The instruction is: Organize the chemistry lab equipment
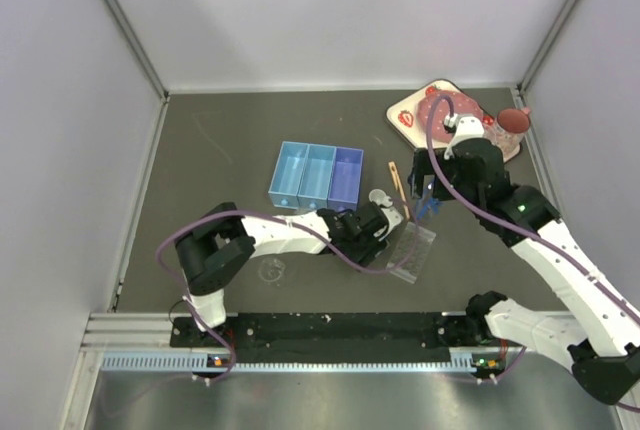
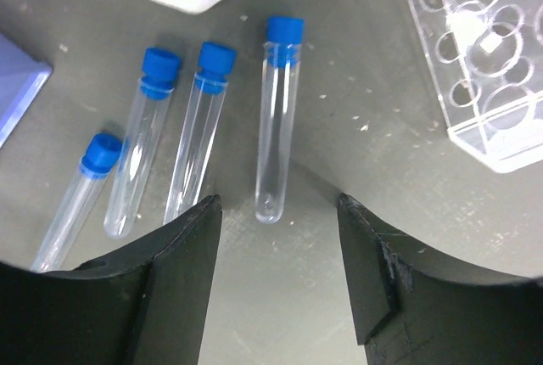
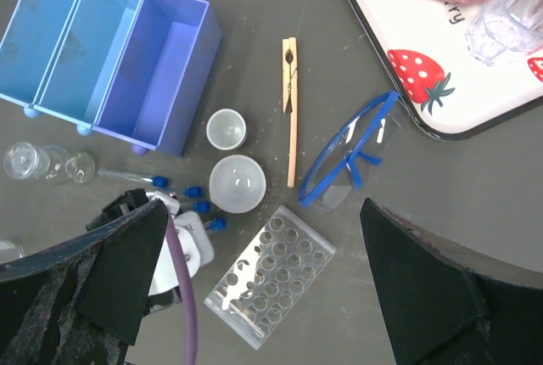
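Several clear tubes with blue caps lie side by side on the grey table in the left wrist view. My left gripper is open and low over them. The round end of the rightmost tube lies just between its fingertips, untouched. The clear well rack lies to the right, also seen from above. My right gripper is open and empty, high above the blue safety glasses. Below it lie the wooden tongs, a clear round dish and a smaller dish.
Three joined blue bins stand left of the dishes. Blue safety glasses lie right of the tongs. The strawberry-print tray sits at the back right. Clear glass pieces lie in front of the bins, another near the front.
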